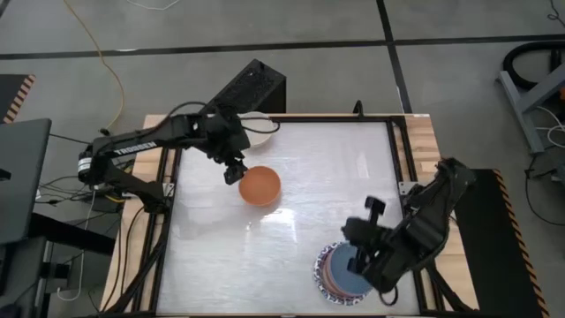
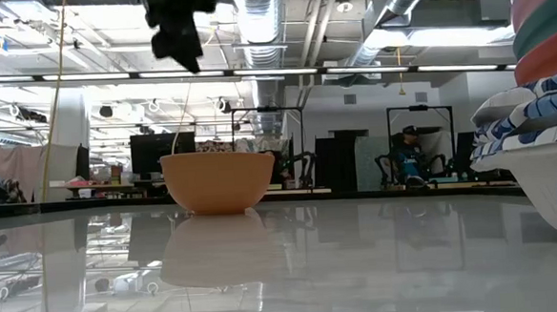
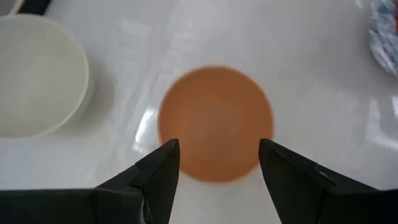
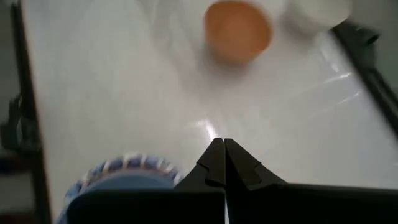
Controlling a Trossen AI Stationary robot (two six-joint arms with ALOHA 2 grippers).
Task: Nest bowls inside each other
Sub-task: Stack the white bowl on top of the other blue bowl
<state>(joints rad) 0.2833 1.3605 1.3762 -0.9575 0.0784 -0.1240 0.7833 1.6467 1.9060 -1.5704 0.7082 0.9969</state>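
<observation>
- The low view shows the round orange bowl (image 2: 219,181) standing upright, alone on the glossy white table (image 2: 360,257).
- The high view puts it centre-left, the left gripper (image 1: 234,170), fingers spread and empty, at its nine o'clock.
- The right gripper (image 4: 224,163), pinched shut, hangs above the nested stack of patterned-rim bowls (image 1: 340,272) at five o'clock.
- A cream-white bowl (image 3: 34,74) sits beside the orange one.

Robotics lab or workshop is indicated: exposed ducts (image 2: 414,1) and strip lights (image 2: 255,71) seen across the top of the low view, monitors (image 2: 154,153) at left, a seated person (image 2: 407,154) at right, concrete floor (image 1: 291,22) around the framed white table (image 1: 291,221)
</observation>
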